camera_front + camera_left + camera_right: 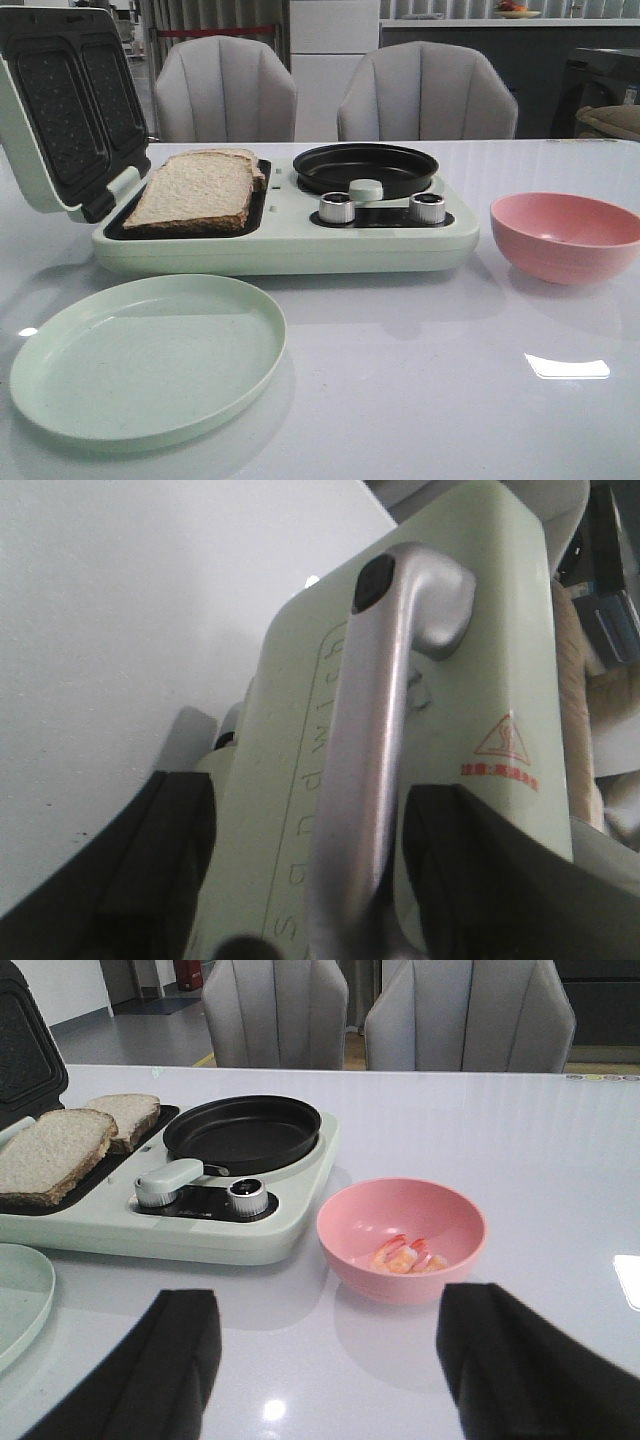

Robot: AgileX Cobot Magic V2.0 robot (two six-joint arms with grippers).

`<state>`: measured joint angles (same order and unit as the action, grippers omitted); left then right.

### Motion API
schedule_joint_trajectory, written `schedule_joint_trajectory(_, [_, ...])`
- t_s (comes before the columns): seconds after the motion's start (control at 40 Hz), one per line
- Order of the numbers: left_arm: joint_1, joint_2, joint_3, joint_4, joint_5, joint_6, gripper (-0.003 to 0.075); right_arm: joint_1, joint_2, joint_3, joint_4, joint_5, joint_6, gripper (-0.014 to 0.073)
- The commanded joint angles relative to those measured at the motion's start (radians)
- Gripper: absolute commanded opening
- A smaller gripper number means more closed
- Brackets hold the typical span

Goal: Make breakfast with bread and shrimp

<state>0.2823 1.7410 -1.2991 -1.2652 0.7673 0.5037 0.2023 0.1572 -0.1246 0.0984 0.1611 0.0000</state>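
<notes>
Bread: two slices on open sandwich maker.
Shrimp: in pink bowl.
Left jaws: spread, straddling lid handle, no contact seen.
Right jaws: wide open, empty.

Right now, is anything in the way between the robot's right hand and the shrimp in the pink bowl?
Nothing visible blocks it. The right hand is open, with bare table between it and the pink bowl. The shrimp lie uncovered at the bottom, so only the bowl's rim has to be cleared.

My glossy table mirrors light; the handle looks brushed metal, the pan matt black, the bread coarse.
</notes>
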Motion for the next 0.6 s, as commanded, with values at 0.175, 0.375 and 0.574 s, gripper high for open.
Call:
schedule_joint_trajectory(0.175, [-0.012,0.025,-0.034,-0.321,0.144,0.196,0.0412,-0.005,0.009,-0.028,0.002,-0.079,0.0,0.0559])
schedule_joint_trajectory(0.375, [-0.084,0.03,-0.034,-0.403,0.155,0.257,0.0239,-0.005,0.009,-0.028,0.002,-0.079,0.0,0.0559])
schedule_joint_trajectory(0.574, [-0.223,0.03,-0.034,-0.414,0.059,0.303,0.0113,-0.005,0.009,-0.028,0.002,-0.079,0.0,0.0559])
